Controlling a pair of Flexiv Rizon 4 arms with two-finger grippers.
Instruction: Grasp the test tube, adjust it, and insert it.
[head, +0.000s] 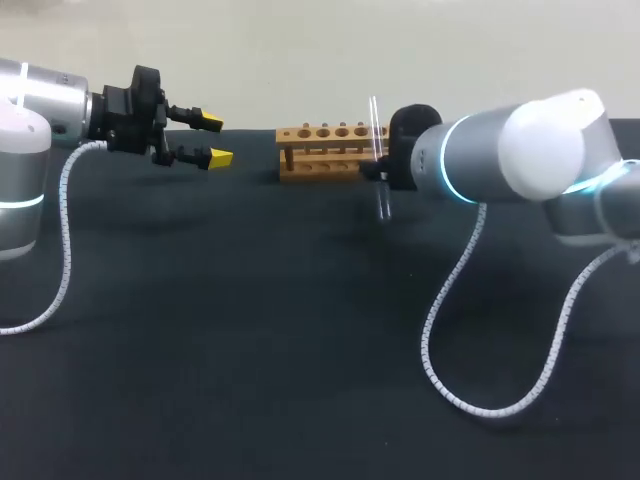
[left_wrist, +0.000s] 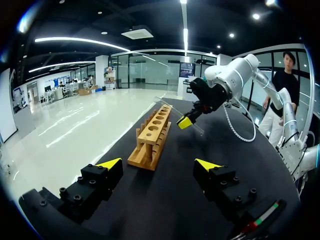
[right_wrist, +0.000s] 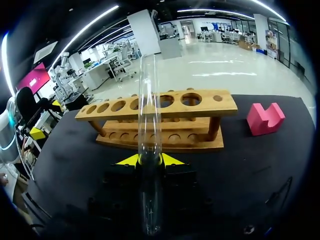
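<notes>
Clear glass test tube (right_wrist: 150, 100) tilted, pinched between the yellow tips of the right gripper (right_wrist: 150, 160), just in front of the wooden test tube rack (right_wrist: 205, 106), tube's lower end blurred, left gripper (head: 210, 140) spread wide and empty, well apart from the rack's far end, pink block (right_wrist: 265, 119) beside the rack, dark surface (head: 250, 330).

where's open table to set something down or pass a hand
The wide stretch of table on the robot's side of the rack is bare. So is the gap between the left tool and the rack. Crowded: the rack's right end, where the right tool holds the test tube, near a pink block.
</notes>
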